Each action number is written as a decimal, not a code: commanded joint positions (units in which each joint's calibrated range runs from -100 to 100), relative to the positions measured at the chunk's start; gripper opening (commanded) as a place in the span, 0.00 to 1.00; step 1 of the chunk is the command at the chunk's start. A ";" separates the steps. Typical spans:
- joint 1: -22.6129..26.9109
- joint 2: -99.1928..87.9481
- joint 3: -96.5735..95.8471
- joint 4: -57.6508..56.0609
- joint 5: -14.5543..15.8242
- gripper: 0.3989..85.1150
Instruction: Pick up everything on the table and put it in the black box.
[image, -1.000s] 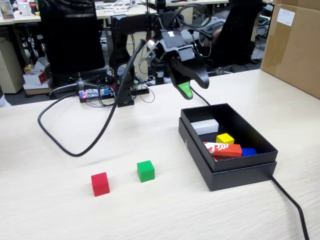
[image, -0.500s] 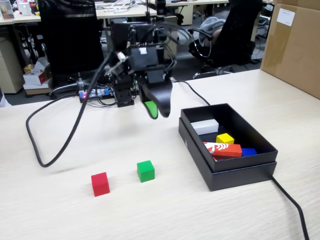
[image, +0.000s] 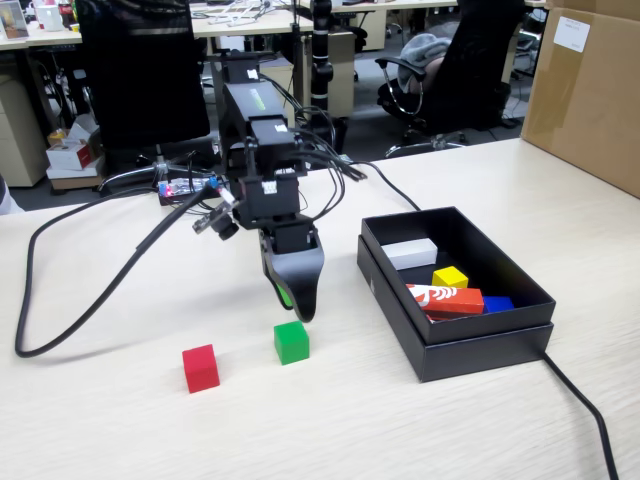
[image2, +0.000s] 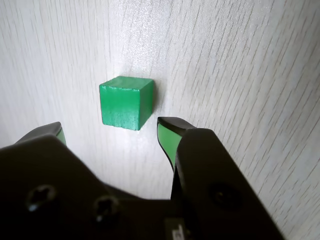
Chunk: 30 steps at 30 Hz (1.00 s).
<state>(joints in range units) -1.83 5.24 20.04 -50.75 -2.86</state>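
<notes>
We see a pale wood-grain table (image: 120, 420) in an office: black chairs (image: 140, 70) and desks behind the arm, a brown carton (image: 585, 85) far right of the gripper in the fixed view. A thick black cable (image: 90, 300) loops over the tabletop to the left of the arm, another runs off from the black box toward the lower right edge.

The gripper (image: 297, 305) points down, hanging just above the table. In the wrist view its jaws stand apart with nothing between them, green pads showing on the inner faces, so we call the gripper (image2: 110, 127) released and empty.

The green cube (image: 291, 342) sits on the table just below and in front of the tips in the fixed view, not touching. In the wrist view the green cube (image2: 125, 102) lies just ahead of the gap, nearer the right tip.

The red cube (image: 200, 367) lies left of the gripper, apart from the green one.

The black box (image: 480, 345) sits to the gripper's right; inside we see the yellow cube (image: 450, 276), a white block (image: 411, 253), a red-and-white block (image: 447, 299) and something blue (image: 497, 303).
</notes>
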 joint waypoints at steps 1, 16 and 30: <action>-0.34 -0.94 2.18 2.42 -0.24 0.48; -0.68 4.34 -0.09 6.39 -0.20 0.50; -0.59 6.17 -0.27 6.74 -0.15 0.50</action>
<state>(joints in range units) -2.32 12.36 18.03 -45.88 -2.86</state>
